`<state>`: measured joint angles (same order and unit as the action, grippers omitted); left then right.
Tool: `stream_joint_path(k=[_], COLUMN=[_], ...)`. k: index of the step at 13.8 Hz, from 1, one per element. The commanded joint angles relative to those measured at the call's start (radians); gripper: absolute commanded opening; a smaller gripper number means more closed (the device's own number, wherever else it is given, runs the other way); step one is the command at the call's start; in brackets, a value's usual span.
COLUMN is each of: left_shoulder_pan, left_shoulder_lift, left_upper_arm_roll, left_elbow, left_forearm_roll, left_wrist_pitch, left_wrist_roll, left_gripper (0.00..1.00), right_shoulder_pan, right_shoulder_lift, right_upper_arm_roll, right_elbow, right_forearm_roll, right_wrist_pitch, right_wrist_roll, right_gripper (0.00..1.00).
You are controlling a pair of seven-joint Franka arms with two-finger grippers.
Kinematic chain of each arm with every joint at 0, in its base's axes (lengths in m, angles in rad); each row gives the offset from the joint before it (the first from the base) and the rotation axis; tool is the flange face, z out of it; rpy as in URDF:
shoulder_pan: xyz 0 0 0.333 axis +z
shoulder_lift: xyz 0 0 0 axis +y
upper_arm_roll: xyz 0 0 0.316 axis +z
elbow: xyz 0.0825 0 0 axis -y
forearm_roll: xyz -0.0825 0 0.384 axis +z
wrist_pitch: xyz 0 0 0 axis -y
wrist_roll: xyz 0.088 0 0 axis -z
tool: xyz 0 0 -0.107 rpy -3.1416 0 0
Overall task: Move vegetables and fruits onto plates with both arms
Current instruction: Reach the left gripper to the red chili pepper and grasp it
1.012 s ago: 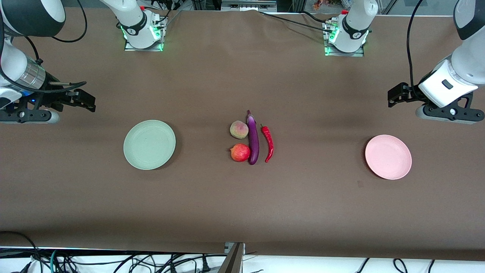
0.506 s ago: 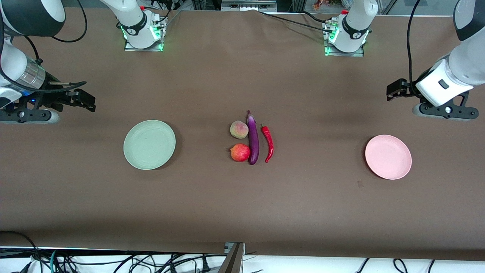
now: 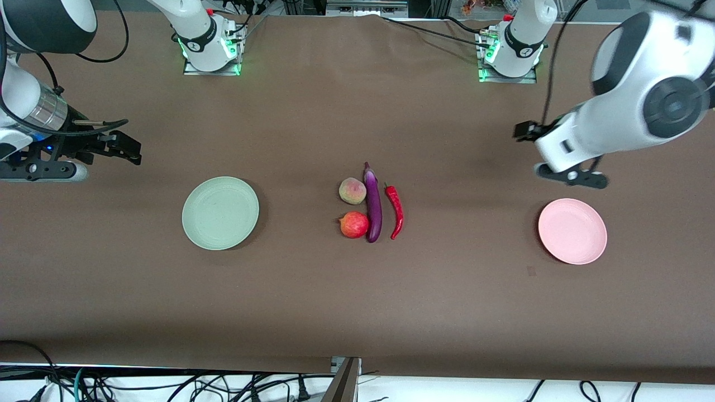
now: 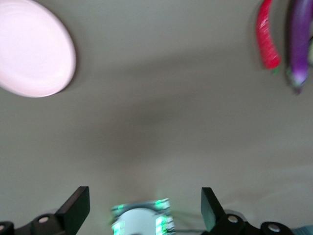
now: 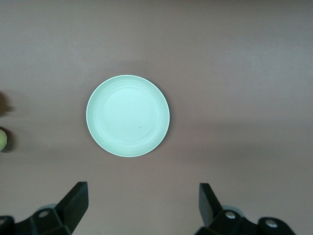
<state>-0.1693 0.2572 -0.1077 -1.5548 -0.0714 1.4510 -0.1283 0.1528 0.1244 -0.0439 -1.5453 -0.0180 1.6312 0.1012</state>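
Note:
The peach (image 3: 352, 191) and the red pomegranate-like fruit (image 3: 354, 224) lie against the purple eggplant (image 3: 373, 206) at the table's middle. The red chili (image 3: 395, 210) lies beside the eggplant. The pale green plate (image 3: 220, 213) lies toward the right arm's end and the pink plate (image 3: 572, 230) toward the left arm's end. My left gripper (image 3: 525, 131) is open and empty over bare table between the chili and the pink plate. Its wrist view shows the gripper (image 4: 145, 210), pink plate (image 4: 32, 49), chili (image 4: 266, 41) and eggplant (image 4: 298, 44). My right gripper (image 3: 125, 148) waits open, with the green plate (image 5: 128, 115) in its view.
The two arm bases (image 3: 212, 50) (image 3: 508, 56) with green lights stand along the table's edge farthest from the front camera. A brown cloth (image 3: 357, 301) covers the table. Cables (image 3: 167, 385) hang at the edge nearest that camera.
My left arm has swung from its end of the table toward the middle, past the pink plate. The right arm, the produce and both plates have not moved.

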Motion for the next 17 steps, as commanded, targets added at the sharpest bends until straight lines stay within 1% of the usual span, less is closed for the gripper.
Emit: stream_joint_path(k=[1, 3, 5, 7, 8, 10, 12, 15, 17], left_shoulder_pan=[-0.102, -0.180, -0.216, -0.231, -0.261, -0.289, -0.323, -0.326, -0.331], left_shoulder_lift=[0.100, 0.181, 0.264, 0.325, 0.358, 0.424, 0.464, 0.467, 0.502], left_upper_arm_roll=[0.008, 0.010, 0.010, 0.008, 0.010, 0.010, 0.013, 0.016, 0.016], left_elbow=[0.019, 0.018, 0.018, -0.004, -0.022, -0.033, -0.036, -0.048, -0.050], left_forearm_roll=[-0.025, -0.012, 0.001, 0.001, 0.001, 0.001, 0.001, 0.002, 0.004], left_wrist_pitch=[0.130, 0.247, 0.378, 0.535, 0.618, 0.747, 0.811, 0.819, 0.845], left_wrist_roll=[-0.161, -0.311, -0.355, -0.378, -0.387, -0.450, -0.479, -0.481, -0.481], left_gripper=[1.00, 1.00, 1.00, 1.00, 1.00, 1.00, 1.00, 1.00, 1.00], right_shoulder_pan=[0.002, 0.002, 0.002, 0.004, 0.004, 0.004, 0.004, 0.004, 0.004], right_shoulder_lift=[0.006, 0.006, 0.006, 0.006, 0.006, 0.006, 0.006, 0.006, 0.006], right_upper_arm_roll=[0.003, 0.003, 0.003, 0.003, 0.003, 0.003, 0.003, 0.003, 0.003], right_elbow=[0.017, 0.017, 0.017, 0.017, 0.017, 0.017, 0.017, 0.016, 0.017], right_forearm_roll=[-0.011, -0.013, -0.013, -0.013, -0.013, -0.013, -0.011, -0.013, -0.013], right_wrist_pitch=[-0.007, -0.005, -0.005, -0.005, -0.005, -0.005, -0.005, -0.005, -0.005], right_wrist_roll=[0.005, 0.005, 0.005, 0.005, 0.005, 0.005, 0.006, 0.005, 0.005], right_gripper=[1.00, 1.00, 1.00, 1.00, 1.00, 1.00, 1.00, 1.00, 1.00])
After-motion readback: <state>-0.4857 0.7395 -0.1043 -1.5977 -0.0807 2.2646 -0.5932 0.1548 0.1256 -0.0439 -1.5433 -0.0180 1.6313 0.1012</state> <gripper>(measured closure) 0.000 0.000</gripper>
